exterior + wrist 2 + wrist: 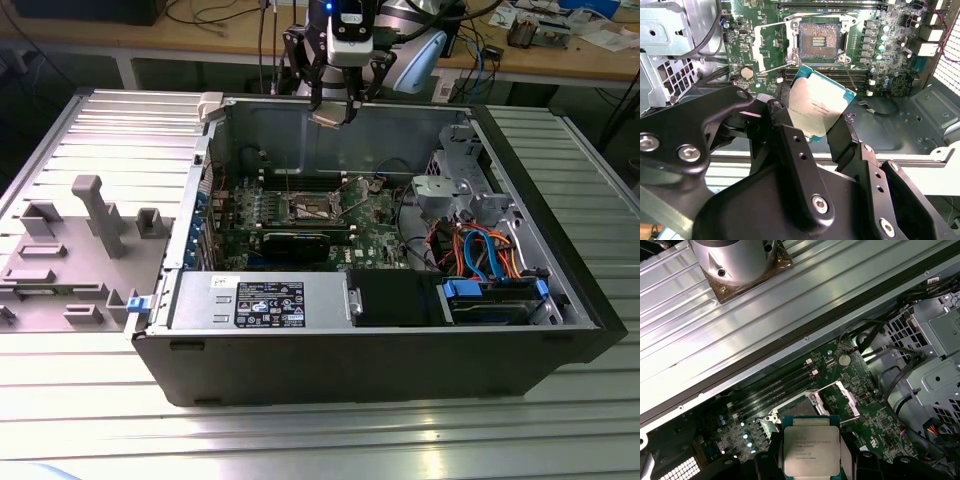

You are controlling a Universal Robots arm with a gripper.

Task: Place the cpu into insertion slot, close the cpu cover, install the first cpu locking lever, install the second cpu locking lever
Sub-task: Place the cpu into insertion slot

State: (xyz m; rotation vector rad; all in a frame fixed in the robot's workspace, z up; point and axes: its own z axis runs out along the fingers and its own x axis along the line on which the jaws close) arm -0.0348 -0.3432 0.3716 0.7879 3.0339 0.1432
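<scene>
- Our claw (pixel 331 110) hangs above the far wall of the open computer case (pixel 380 350), and we see it pinching the cpu (pixel 328 118) between its two black fingers (pixel 785 112).
- In both wrist views the cpu (pixel 817 107) (pixel 811 449) sits right between the fingertips of the claw (pixel 815 117) (pixel 811 460), silver-grey top facing the cameras, gripped on two opposite edges. In the second wrist view it looks tilted against the board.
- The insertion slot (pixel 820 40) (pixel 797 407) lies below the claw and well apart from it, on the green motherboard (pixel 890 65); its dark pin field is bare, with no chip in it.
- The cpu cover (pixel 769 46) (pixel 842 396) is swung open, resting just beside the slot, also below the claw and not touching it.
- In the exterior view we find the slot (pixel 313 207) down inside the case, beneath the claw's level.
</scene>
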